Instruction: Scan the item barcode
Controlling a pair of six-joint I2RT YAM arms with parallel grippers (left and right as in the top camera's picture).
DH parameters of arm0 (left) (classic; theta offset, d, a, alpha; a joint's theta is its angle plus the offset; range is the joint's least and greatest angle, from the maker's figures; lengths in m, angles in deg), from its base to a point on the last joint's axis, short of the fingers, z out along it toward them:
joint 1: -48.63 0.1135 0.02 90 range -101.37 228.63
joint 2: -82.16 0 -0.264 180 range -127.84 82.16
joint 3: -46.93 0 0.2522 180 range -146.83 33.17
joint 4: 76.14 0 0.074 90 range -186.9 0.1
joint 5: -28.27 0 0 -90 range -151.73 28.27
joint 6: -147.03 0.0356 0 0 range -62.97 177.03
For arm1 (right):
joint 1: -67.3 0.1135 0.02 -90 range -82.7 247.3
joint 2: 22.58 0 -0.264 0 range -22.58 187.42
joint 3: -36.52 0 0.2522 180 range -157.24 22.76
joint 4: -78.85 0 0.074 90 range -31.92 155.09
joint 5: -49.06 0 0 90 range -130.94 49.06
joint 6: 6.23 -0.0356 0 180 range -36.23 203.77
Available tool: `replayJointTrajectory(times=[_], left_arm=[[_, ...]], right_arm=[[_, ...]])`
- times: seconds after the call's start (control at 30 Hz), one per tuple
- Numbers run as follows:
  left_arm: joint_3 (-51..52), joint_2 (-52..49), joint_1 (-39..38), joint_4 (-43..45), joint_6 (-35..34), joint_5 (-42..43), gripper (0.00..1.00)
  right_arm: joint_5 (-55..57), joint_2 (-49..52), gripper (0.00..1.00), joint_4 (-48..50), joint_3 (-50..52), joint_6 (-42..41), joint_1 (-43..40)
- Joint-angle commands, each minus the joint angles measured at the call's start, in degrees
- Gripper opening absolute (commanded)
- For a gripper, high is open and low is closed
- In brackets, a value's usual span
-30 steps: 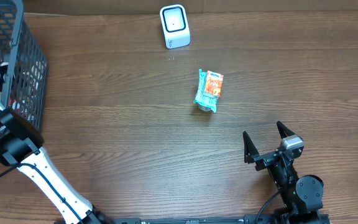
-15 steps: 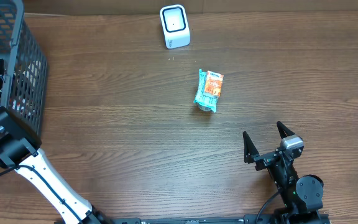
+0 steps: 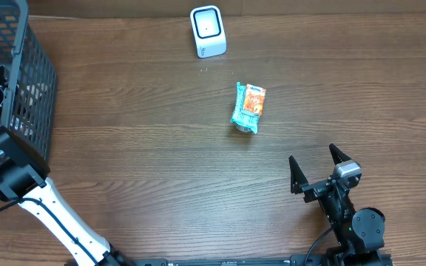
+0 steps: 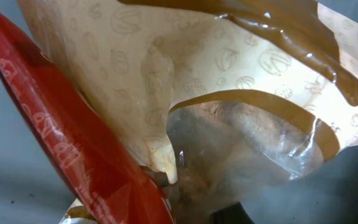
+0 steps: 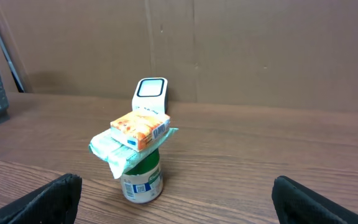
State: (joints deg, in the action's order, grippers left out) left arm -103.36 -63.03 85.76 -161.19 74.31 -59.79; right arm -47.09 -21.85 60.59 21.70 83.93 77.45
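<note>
My left arm (image 3: 6,174) reaches into the grey plastic basket (image 3: 39,74) at the table's left edge. In the left wrist view a tan snack bag (image 4: 166,81) with a clear window fills the picture, and a red bag (image 4: 73,143) lies against it. The left gripper (image 4: 191,208) is shut with the tan bag's film bunched at its jaws; only one dark fingertip (image 4: 232,216) shows. No barcode shows on either bag. The white scanner (image 3: 208,31) (image 5: 150,93) stands at the back. My right gripper (image 3: 315,164) (image 5: 179,202) rests open near the front right, holding nothing.
A small jar (image 5: 142,180) stands mid-table with a teal packet (image 3: 241,111) and an orange box (image 3: 254,100) stacked on top. Its label barcode faces the right wrist camera. Cardboard walls off the back of the table.
The left gripper has shut inside the basket, and the left arm has shifted slightly. The right arm and the stacked items have not moved.
</note>
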Motion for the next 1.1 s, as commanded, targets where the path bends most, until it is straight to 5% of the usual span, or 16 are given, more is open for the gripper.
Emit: replayJointTrajectory(times=[0.0, 0.5, 1.07], left_arm=[[3.15, -5.86, 0.35, -1.07, -1.53, -0.39, 0.04], [-17.62, 6.99, 0.35, -6.69, -13.73, -0.42, 0.04], [-18.67, 32.52, -6.38, -20.72, -28.24, 5.35, 0.04]], right_arm=[[0.04, -0.57, 1.00, 0.28, 0.61, -0.20, -0.31], [0.04, -0.57, 1.00, 0.28, 0.61, -0.17, -0.31], [0.04, -0.57, 1.00, 0.28, 0.61, -0.17, -0.31]])
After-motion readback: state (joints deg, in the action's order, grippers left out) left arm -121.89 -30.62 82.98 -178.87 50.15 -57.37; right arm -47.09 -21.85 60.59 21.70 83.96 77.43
